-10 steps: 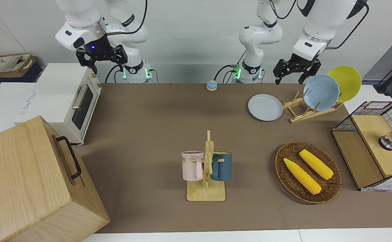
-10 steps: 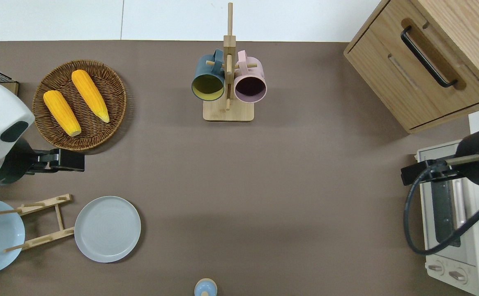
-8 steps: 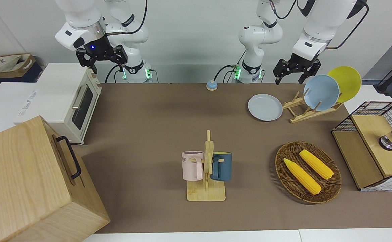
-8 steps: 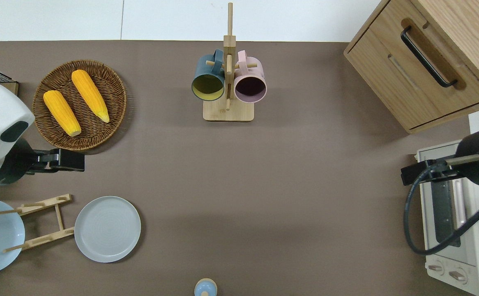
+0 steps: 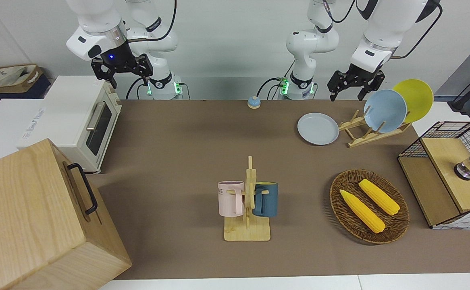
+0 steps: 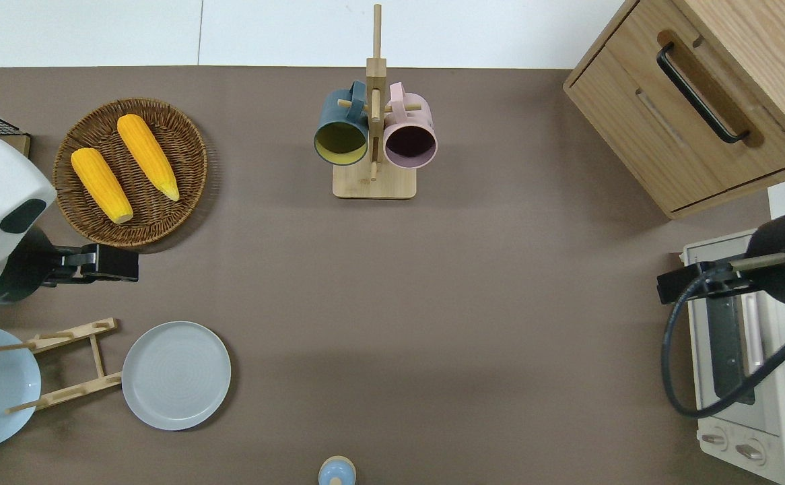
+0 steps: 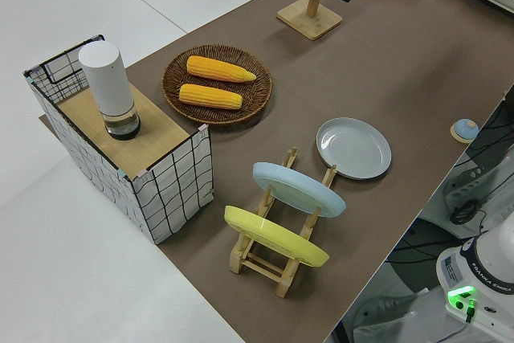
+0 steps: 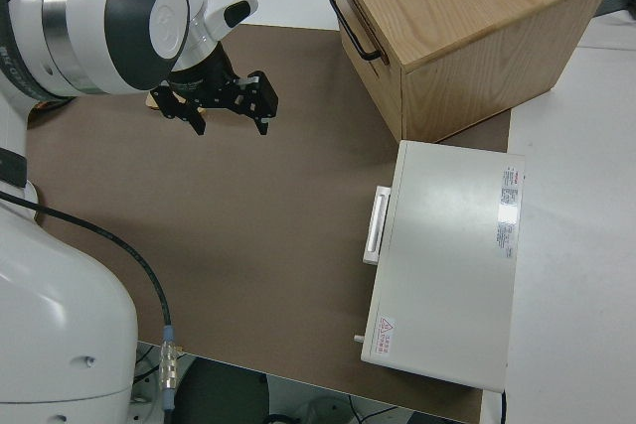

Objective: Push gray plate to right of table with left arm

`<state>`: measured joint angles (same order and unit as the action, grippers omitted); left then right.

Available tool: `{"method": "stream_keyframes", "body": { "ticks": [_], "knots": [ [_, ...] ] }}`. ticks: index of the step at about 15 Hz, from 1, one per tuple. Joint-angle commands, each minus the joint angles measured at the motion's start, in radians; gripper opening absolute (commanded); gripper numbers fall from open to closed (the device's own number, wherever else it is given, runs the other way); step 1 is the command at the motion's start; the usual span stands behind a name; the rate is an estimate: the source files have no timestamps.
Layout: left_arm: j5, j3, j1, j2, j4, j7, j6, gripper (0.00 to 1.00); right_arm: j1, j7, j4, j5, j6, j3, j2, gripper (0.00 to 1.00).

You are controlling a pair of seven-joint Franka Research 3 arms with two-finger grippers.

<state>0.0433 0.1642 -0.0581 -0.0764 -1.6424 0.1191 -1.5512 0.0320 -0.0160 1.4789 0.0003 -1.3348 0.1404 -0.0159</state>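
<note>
The gray plate (image 5: 318, 128) lies flat on the brown table (image 5: 178, 141) near the robots' edge, toward the left arm's end, touching the end of a wooden dish rack (image 5: 364, 131). It also shows in the overhead view (image 6: 176, 375) and the left side view (image 7: 353, 148). My left gripper (image 5: 350, 92) is open and empty, up in the air; the overhead view (image 6: 118, 263) shows it over bare table between the wicker basket and the dish rack, apart from the plate. My right gripper (image 5: 120, 76) is open, and that arm is parked.
The rack holds a sky-blue plate (image 5: 385, 110) and a yellow plate (image 5: 416, 98). A wicker basket (image 6: 184, 145) holds two corn cobs. A mug tree (image 6: 373, 135) stands mid-table. A toaster oven (image 5: 77, 121), a wooden cabinet (image 5: 37, 217), a wire crate (image 5: 446, 173) and a small bell (image 5: 253, 102) are also here.
</note>
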Motion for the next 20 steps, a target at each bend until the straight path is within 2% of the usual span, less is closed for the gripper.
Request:
{"method": "stream_keyframes", "body": {
  "ticks": [1, 7, 10, 12, 16, 20],
  "knots": [
    [0.0, -0.003, 0.006, -0.034, -0.032, 0.014, 0.03, 1.0, 0.019, -0.012, -0.009, 0.004, 0.016, 0.016, -0.002, 0.983],
    [-0.002, -0.005, 0.0, -0.135, -0.204, -0.051, -0.039, 0.99, 0.019, -0.012, -0.009, 0.004, 0.016, 0.016, -0.002, 0.983],
    [-0.002, -0.018, -0.008, -0.219, -0.368, -0.113, -0.149, 0.99, 0.019, -0.012, -0.009, 0.004, 0.016, 0.016, -0.002, 0.983],
    [-0.002, -0.043, -0.008, -0.259, -0.479, -0.162, -0.237, 0.99, 0.02, -0.012, -0.009, 0.004, 0.016, 0.016, -0.002, 0.983],
    [-0.034, -0.081, -0.008, -0.269, -0.62, -0.24, -0.37, 0.99, 0.019, -0.012, -0.009, 0.004, 0.016, 0.016, -0.002, 0.983],
    [-0.037, -0.086, -0.031, -0.253, -0.755, -0.295, -0.571, 0.99, 0.019, -0.013, -0.009, 0.004, 0.016, 0.016, -0.002, 0.983]
  ]
}}
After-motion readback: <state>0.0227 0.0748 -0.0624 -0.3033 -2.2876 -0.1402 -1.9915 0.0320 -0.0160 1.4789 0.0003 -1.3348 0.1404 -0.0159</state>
